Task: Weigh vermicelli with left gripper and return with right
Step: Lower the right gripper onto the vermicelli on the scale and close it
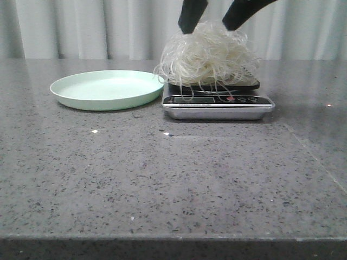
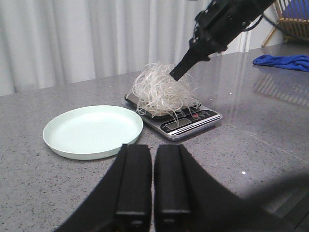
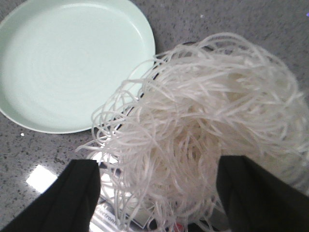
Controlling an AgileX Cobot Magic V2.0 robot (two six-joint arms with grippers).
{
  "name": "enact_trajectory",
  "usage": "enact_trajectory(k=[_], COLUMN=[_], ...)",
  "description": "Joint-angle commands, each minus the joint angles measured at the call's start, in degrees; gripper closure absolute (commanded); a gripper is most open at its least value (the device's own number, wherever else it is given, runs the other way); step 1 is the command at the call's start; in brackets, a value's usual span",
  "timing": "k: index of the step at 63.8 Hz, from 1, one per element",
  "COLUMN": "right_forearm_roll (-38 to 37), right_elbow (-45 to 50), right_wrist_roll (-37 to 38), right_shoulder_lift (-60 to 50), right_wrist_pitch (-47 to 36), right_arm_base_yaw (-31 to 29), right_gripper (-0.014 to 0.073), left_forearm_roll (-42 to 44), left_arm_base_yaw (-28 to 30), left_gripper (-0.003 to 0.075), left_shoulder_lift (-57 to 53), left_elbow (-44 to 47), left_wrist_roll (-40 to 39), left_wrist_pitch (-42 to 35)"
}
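Vermicelli (image 1: 209, 57) sits heaped on the kitchen scale (image 1: 217, 102) at center frame, my right hand (image 1: 214, 16) spread astride it, so I should sink both fingers deep before closing, then carry it to the green plate (image 1: 105, 89), left hand (image 2: 145, 186) pressed together.

The only text you can read in these pictures is the word 'Electronic' on the scale, in the right wrist view. The scale (image 1: 218, 103) has a dark front panel with a thin line of small print and some round buttons, one of them red, but in the front view the letters are too small and too blurred to read. In the left wrist view the same panel (image 2: 186, 121) shows a display window, and no number can be read in it. The plate (image 1: 105, 88) carries no label or mark.
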Motion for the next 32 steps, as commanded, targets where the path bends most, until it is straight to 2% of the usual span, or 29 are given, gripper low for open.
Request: enact_trajectory(k=[1, 12, 16, 23, 27, 32], right_forearm_roll=[-1.0, -2.0, -2.2, -2.6, -2.6, -2.6], right_elbow=[-4.6, -7.5, -8.4, -9.5, -10.4, -13.0], right_wrist_roll=[-0.3, -0.3, -0.3, -0.3, -0.3, -0.3], right_shoulder_lift=[2.0, 7.4, 8.8, 10.0, 10.0, 9.5], right_wrist_pitch=[0.2, 5.1, 6.5, 7.3, 7.2, 7.5], right_arm_base_yaw=[0.0, 0.0, 0.0, 0.0, 0.0, 0.0], right_gripper=[-0.0006, 0.0024, 0.0136, 0.0476, 0.0426, 0.0435], left_forearm_roll=[-0.9, -0.9, -0.9, -0.9, -0.9, -0.9], left_arm_base_yaw=[0.0, 0.0, 0.0, 0.0, 0.0, 0.0], left_gripper=[0.0575, 0.0575, 0.0575, 0.0575, 0.0575, 0.0575], left_shoulder_lift=[0.7, 0.7, 0.7, 0.7, 0.7, 0.7], left_elbow=[-1.4, -1.4, -1.4, -1.4, -1.4, -1.4], left_wrist_roll=[-0.1, -0.1, -0.1, -0.1, -0.1, -0.1], left_wrist_pitch=[-4.8, -4.8, -4.8, -4.8, -4.8, -4.8])
